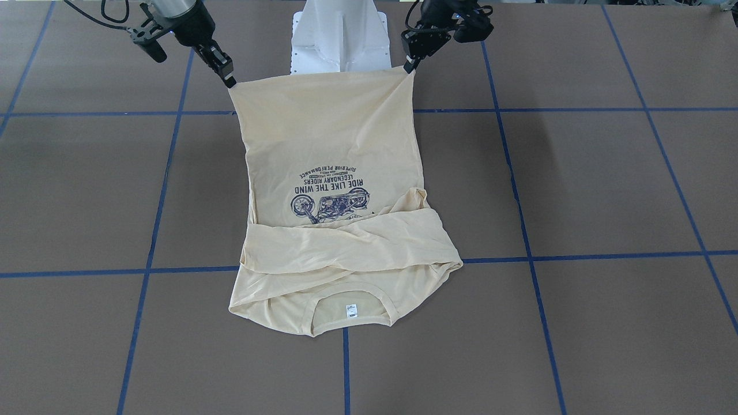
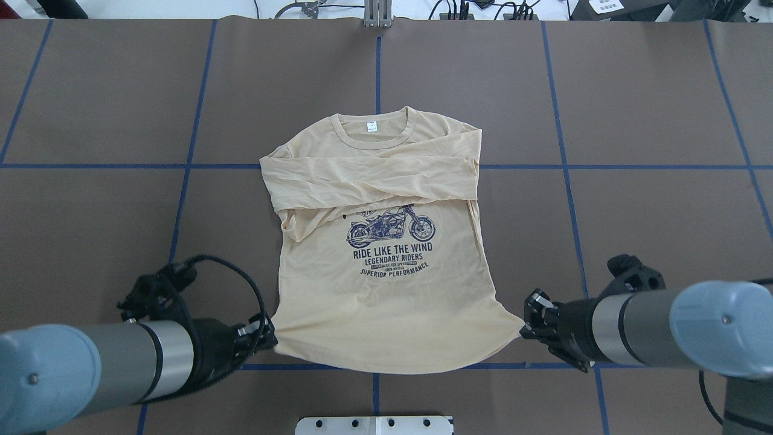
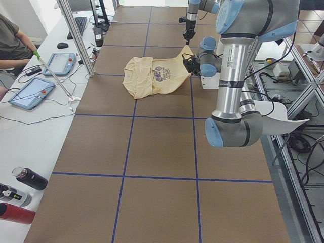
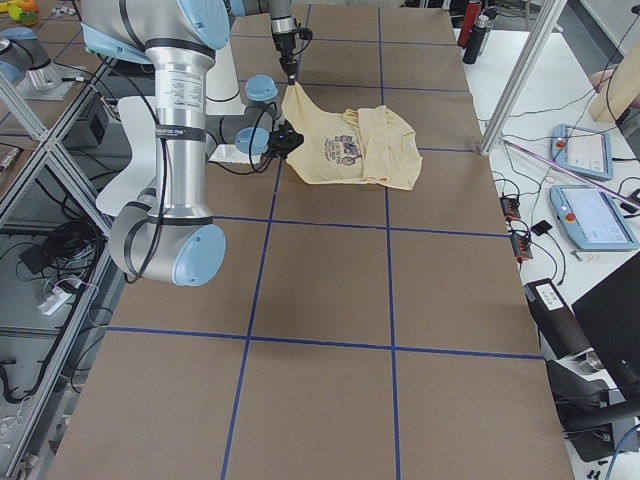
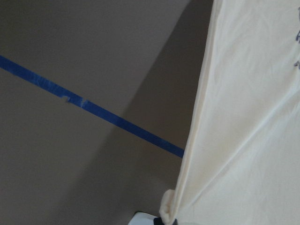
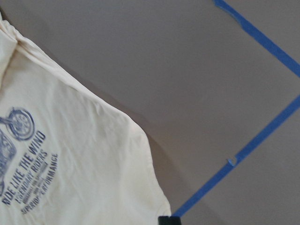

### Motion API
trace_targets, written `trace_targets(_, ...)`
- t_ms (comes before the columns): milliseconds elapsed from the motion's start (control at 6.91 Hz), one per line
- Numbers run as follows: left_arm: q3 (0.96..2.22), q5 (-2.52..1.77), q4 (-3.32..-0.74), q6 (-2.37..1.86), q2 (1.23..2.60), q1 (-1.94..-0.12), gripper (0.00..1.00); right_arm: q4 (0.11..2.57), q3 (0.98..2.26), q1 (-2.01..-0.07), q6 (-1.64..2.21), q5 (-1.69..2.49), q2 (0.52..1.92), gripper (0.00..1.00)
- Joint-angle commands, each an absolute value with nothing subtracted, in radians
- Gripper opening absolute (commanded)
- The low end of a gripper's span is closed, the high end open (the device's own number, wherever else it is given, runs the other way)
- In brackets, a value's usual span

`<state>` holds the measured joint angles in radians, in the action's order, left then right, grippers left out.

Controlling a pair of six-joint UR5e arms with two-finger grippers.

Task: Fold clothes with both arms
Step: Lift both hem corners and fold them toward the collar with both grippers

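The cream-yellow shirt lies print up on the brown table, its collar on the far side from me. Both sleeves are folded across the chest. My left gripper is shut on the hem's left corner. My right gripper is shut on the hem's right corner. Both corners are held a little above the table, and the hem is stretched between them. The left wrist view shows the pinched fabric. The right wrist view shows the shirt's edge.
The white pedestal base stands just behind the hem. Blue tape lines divide the table into squares. An operators' bench with tablets and an aluminium post runs along the far side.
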<state>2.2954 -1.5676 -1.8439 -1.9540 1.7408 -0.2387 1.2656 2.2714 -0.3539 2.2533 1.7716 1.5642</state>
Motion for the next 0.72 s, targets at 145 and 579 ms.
trace_targets(145,2.110,-1.649,-1.858,-1.763,1.863,-0.503,0.00,1.456,2.052,-0.682,2.048,2.008,1.247,0.00)
trace_targets(579,1.932,-1.649,-1.861,-1.715,1.962,-0.570,0.00,1.531,1.797,-0.825,1.867,2.036,1.036,0.00)
